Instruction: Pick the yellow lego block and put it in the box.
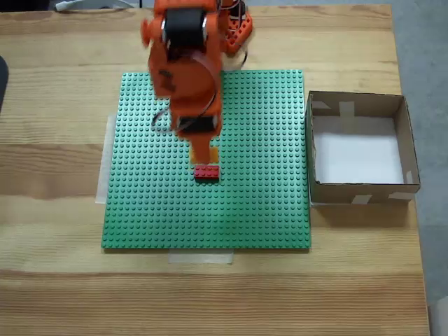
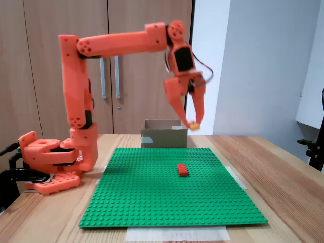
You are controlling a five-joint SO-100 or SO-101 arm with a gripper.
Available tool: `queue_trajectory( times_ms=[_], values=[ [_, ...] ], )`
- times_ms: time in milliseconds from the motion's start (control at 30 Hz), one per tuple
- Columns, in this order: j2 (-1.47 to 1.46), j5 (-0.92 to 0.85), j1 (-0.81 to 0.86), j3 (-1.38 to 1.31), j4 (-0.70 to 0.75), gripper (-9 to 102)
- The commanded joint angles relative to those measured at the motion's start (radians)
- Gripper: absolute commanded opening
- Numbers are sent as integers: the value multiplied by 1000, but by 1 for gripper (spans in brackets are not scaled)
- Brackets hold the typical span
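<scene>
Yellow block aloft, pinched in pincer [image 2: 194, 124].
Pincer clamped on yellow lego block [image 2: 194, 125], centre-right of frame, above the green baseplate [image 2: 172, 197]; light, rigid, slick plastic; box [image 1: 360, 150] waits right.

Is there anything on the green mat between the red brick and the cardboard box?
No. In a fixed view from above, the green mat is bare between the red brick and the box. The gripper holds the yellow block in the air.
</scene>
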Motion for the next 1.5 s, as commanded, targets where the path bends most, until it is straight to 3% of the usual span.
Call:
queue_trajectory(
  times_ms=[0, 400, 1100, 1467],
  values=[
    [118, 14, -37, -2, 32, 2],
    [141, 6, -259, -109, 54, 1],
    [120, 28, -411, 49, -222, -1],
    [-23, 75, -517, -110, -186, -1]
  ],
)
